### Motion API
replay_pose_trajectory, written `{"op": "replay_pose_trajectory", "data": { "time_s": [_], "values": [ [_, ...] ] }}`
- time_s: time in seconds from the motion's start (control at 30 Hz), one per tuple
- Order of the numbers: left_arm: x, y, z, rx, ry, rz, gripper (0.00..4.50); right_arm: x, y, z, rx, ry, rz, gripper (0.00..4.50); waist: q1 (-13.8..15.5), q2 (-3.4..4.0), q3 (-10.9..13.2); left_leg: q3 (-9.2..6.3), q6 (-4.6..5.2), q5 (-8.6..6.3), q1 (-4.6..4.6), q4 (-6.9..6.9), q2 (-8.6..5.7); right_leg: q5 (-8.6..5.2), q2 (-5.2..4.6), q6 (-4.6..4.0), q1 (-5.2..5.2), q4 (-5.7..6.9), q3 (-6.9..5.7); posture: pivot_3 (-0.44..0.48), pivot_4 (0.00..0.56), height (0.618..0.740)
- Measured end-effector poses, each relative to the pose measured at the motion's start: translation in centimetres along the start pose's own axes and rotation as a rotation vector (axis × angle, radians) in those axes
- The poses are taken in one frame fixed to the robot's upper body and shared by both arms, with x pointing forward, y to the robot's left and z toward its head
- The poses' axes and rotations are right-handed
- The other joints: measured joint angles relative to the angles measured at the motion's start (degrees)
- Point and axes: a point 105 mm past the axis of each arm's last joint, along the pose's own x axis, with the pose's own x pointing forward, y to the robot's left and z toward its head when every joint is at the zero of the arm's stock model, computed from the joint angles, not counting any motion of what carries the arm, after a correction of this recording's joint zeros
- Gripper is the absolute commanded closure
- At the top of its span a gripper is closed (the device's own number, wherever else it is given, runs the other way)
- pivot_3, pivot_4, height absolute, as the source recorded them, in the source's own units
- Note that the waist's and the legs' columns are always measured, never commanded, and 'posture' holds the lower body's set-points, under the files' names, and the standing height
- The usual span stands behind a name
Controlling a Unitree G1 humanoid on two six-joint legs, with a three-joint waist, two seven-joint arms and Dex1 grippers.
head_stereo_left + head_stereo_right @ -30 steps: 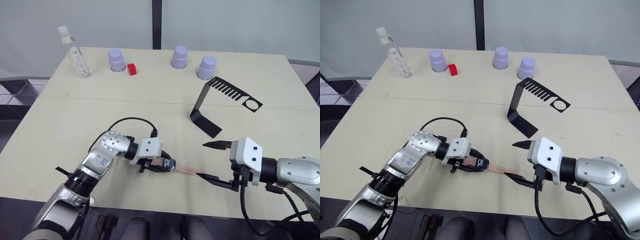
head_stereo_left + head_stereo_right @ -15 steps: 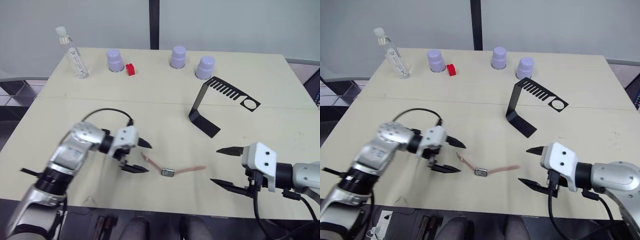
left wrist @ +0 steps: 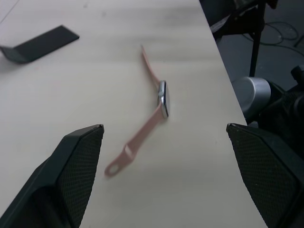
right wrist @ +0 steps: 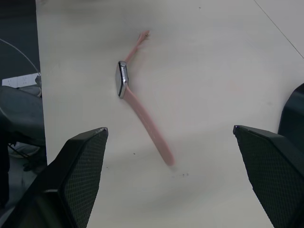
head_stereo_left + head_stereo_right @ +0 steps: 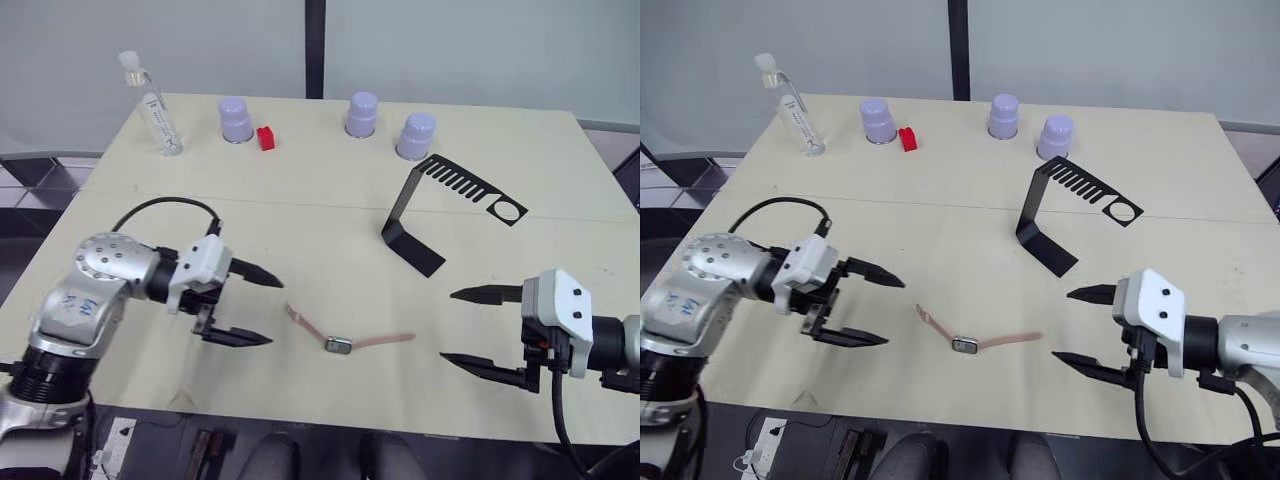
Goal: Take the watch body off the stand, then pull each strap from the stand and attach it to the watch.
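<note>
both grippers, left (image 5: 246,305) and right (image 5: 478,328), have pulled back wide open and empty, leaving the watch (image 5: 337,346) with both straps (image 5: 385,340) fitted, stand (image 5: 420,215) bare, task not yet done.

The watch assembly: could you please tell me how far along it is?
It isn't finished yet. The watch body lies on the table with both straps attached, and the stand is bare. Nothing is in hand: the left gripper and right gripper are open, either side of the watch.
</note>
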Motion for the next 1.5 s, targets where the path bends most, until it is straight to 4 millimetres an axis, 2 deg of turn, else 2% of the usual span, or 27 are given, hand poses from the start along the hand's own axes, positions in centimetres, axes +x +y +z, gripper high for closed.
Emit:
{"op": "replay_pose_trajectory", "data": {
  "time_s": [0.1,0.2,0.33,0.37,0.53,0.83,1.0,1.27,1.5],
  "values": [
    [2.9,-1.0,0.0,0.041,-0.058,-0.101,0.83,0.5,0.8,0.2,0.008,-0.006,0.033,0.00,0.0,0.00,0.0,0.05,0.00,0.00,0.02,0.00,-0.01,0.00,0.05,0.00,-0.02,0.04,-0.12,0.000,0.150,0.740],
    [5.3,-2.4,-1.1,0.093,-0.064,-0.187,2.30,0.7,1.4,0.0,0.017,0.003,0.040,0.00,-0.2,0.01,0.0,0.18,0.00,0.00,0.09,-0.02,0.02,0.00,0.10,0.00,-0.03,0.06,-0.17,0.000,0.150,0.740],
    [7.5,-3.1,-2.2,0.058,-0.093,-0.222,4.37,0.8,2.1,-0.3,0.036,0.011,0.038,0.00,0.0,0.00,0.0,0.17,0.00,0.00,0.08,0.05,0.04,0.00,0.13,0.00,-0.02,0.10,-0.17,0.000,0.150,0.740],
    [8.0,-3.0,-2.5,0.055,-0.092,-0.223,4.49,0.9,2.4,-0.2,0.039,0.012,0.042,0.00,0.0,0.00,0.0,0.17,0.01,0.00,0.09,0.05,0.03,0.00,0.12,0.00,-0.02,0.10,-0.16,0.000,0.150,0.740],
    [9.9,-2.4,-3.8,0.064,-0.084,-0.175,4.49,0.9,2.7,0.0,0.039,0.009,0.029,0.00,0.0,0.00,0.0,0.15,0.01,0.00,0.10,0.07,0.02,0.00,0.12,0.01,-0.02,0.13,-0.18,0.000,0.150,0.740],
    [10.5,-0.4,-5.4,0.053,-0.038,-0.082,4.49,0.9,2.4,-0.1,0.044,0.013,-0.006,0.00,0.0,0.00,0.0,0.15,0.01,0.00,0.09,0.07,-0.01,0.01,0.10,0.01,-0.02,0.13,-0.20,0.000,0.150,0.740],
    [11.0,0.5,-5.0,0.007,-0.055,-0.065,4.49,0.9,2.3,-0.1,0.041,0.016,-0.019,0.00,0.0,0.00,0.0,0.14,0.01,0.00,0.08,0.08,-0.02,0.01,0.11,0.02,-0.02,0.15,-0.22,0.000,0.150,0.740],
    [10.5,2.1,-3.5,-0.028,-0.097,-0.037,4.49,1.2,2.4,-0.3,0.047,0.008,-0.034,0.00,0.0,0.00,0.0,0.14,0.01,0.00,0.09,0.08,-0.02,0.01,0.11,0.02,-0.02,0.14,-0.23,0.000,0.150,0.740],
    [10.5,2.5,-4.0,0.009,-0.065,-0.028,4.49,1.2,2.2,-0.2,0.038,0.005,-0.054,0.00,0.0,0.00,0.0,0.13,0.01,0.00,0.09,0.07,-0.04,0.01,0.10,0.02,-0.02,0.15,-0.24,0.000,0.150,0.740]
  ]
}}
